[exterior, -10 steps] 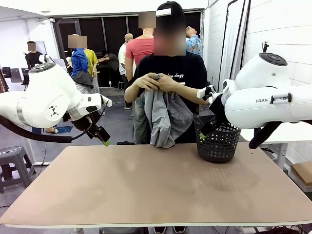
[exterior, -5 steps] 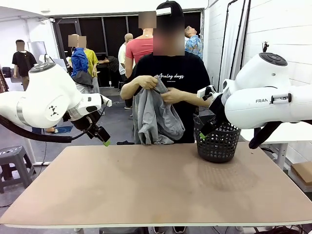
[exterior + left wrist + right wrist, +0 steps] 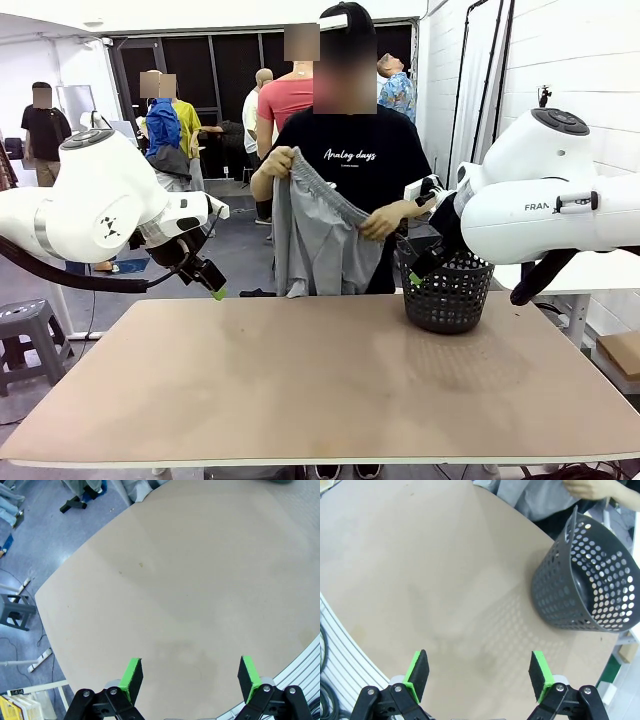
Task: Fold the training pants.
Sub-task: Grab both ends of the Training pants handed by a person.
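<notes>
From the front, the training pants (image 3: 316, 245) hang behind the tabletop (image 3: 320, 385), whose far edge hides where their legs end. The right wrist view's top edge cuts them off too. The right hand (image 3: 415, 275) blends into the black basket (image 3: 450, 302), so its jaws are unclear there.

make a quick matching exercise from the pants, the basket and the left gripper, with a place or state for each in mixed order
1. training pants
2. basket
3. left gripper

A. open, holding nothing
B. held up by the person
C. standing on the table

Pairs: 1-B, 2-C, 3-A
</notes>
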Available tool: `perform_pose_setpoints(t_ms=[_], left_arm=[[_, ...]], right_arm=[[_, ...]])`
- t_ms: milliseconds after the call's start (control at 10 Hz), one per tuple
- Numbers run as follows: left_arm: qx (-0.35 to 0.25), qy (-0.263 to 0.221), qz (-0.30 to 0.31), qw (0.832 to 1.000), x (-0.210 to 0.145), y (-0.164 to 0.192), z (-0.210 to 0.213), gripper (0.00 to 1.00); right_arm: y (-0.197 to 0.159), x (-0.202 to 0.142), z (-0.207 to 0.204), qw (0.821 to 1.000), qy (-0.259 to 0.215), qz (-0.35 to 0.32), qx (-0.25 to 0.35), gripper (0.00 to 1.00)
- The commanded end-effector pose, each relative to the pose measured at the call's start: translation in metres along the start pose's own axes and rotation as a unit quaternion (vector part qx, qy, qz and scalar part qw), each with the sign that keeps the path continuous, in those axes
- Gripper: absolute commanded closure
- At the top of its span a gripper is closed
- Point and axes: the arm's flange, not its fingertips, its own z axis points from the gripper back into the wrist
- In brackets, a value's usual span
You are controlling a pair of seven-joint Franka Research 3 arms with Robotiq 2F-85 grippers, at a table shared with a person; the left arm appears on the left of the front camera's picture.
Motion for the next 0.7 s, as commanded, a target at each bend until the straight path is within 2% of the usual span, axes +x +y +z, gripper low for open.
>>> perform_pose_setpoints(t_ms=[0,600], left_arm=[[-0.001,0.000,0.001,1.000,0.0017,0.0014,-0.0004,0.00],[-0.001,0.000,0.001,1.000,0.0017,0.0014,-0.0004,0.00]], right_arm=[[0.0001,0.0000,0.0001,1.000,0.000,0.000,0.002,0.00],[0.0001,0.0000,0.0001,1.000,0.000,0.000,0.002,0.00]])
